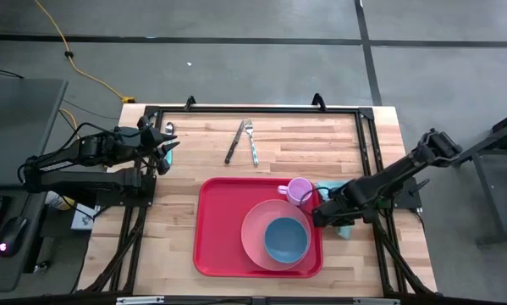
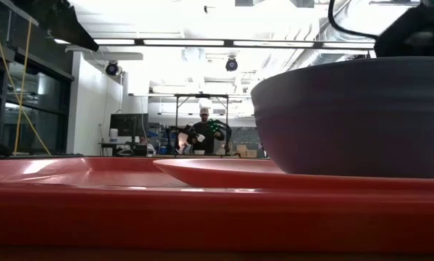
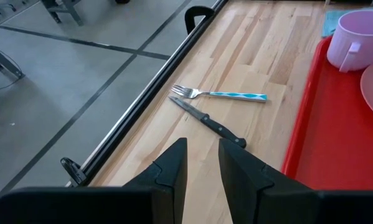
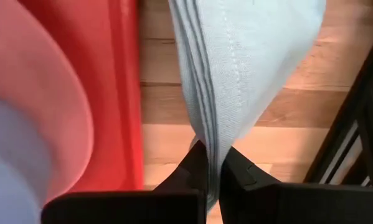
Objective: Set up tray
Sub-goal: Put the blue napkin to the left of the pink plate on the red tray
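The red tray [image 1: 215, 229] [image 2: 202, 217] lies at the table's middle and carries a pink plate [image 1: 255, 230] with a blue bowl [image 1: 285, 239] on it, and a pink cup [image 1: 300, 190] in its far right corner. A folded light blue napkin [image 1: 327, 187] [image 4: 248, 62] hangs over the wood just right of the tray. My right gripper [image 1: 322, 217] [image 4: 212, 163] hovers at the tray's right edge, shut on the napkin. My left gripper [image 1: 165, 149] [image 3: 202, 163] waits near the table's far left, its fingers a narrow gap apart. A knife [image 1: 234, 142] and a fork [image 1: 252, 142] lie beyond the tray. My right gripper pinches the folded napkin's edge [image 4: 212, 138] between its two fingers, several layers together. The fingers point almost straight down, the arm reaching in from the table's right side. The cloth runs forward from the fingers and widens over the wood beside the tray's rim [image 4: 127, 93].
A black metal frame [image 1: 367, 152] borders the table's far, left and right sides. Bare wood lies left of the tray and in the strip around the cutlery. In the low view the bowl [image 2: 347, 116] and plate [image 2: 224, 170] fill the foreground; a person stands far off in the room.
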`<state>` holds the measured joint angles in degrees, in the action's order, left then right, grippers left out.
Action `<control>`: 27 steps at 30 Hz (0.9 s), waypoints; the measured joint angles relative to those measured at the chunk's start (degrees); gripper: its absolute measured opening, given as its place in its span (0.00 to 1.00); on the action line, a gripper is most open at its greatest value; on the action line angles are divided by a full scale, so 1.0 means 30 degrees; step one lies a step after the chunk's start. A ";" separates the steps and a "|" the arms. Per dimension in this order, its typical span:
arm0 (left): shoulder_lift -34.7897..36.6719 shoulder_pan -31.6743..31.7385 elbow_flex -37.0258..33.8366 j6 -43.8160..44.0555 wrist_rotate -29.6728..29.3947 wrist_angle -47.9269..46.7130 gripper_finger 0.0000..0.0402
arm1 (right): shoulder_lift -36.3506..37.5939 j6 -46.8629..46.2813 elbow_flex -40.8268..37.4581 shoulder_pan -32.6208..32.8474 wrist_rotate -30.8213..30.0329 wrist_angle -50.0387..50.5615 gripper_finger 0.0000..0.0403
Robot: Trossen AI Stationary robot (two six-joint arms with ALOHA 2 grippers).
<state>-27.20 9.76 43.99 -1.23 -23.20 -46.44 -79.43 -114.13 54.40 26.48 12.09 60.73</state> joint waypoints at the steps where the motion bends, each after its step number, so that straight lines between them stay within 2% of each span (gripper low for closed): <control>1: 0.0002 -0.0005 0.0000 0.0000 0.0018 0.0000 0.31 | 0.0120 0.0063 0.0212 0.0000 -0.0142 0.0113 0.00; 6: 0.0000 -0.0001 0.0000 0.0000 0.0204 0.0007 0.31 | 0.0521 0.0640 0.1639 -0.0003 -0.1339 0.1145 0.00; 13: 0.0004 -0.0004 0.0000 0.0000 0.0781 0.0007 0.31 | 0.0983 0.1740 0.4773 -0.0079 -0.3691 0.5362 0.00; 20: 0.0000 -0.0001 0.0000 0.0007 0.1703 0.0066 0.31 | 0.1523 0.4442 0.7969 -0.0501 -0.8163 0.7836 0.00; 27: 0.0000 -0.0007 0.0000 -0.0343 0.2931 0.0256 0.31 | 0.1840 0.8258 1.0344 -0.1071 -1.2903 0.7985 0.00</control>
<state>-27.20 9.74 43.99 -2.26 -14.41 -45.67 -73.91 -89.35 85.43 23.27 -26.62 84.68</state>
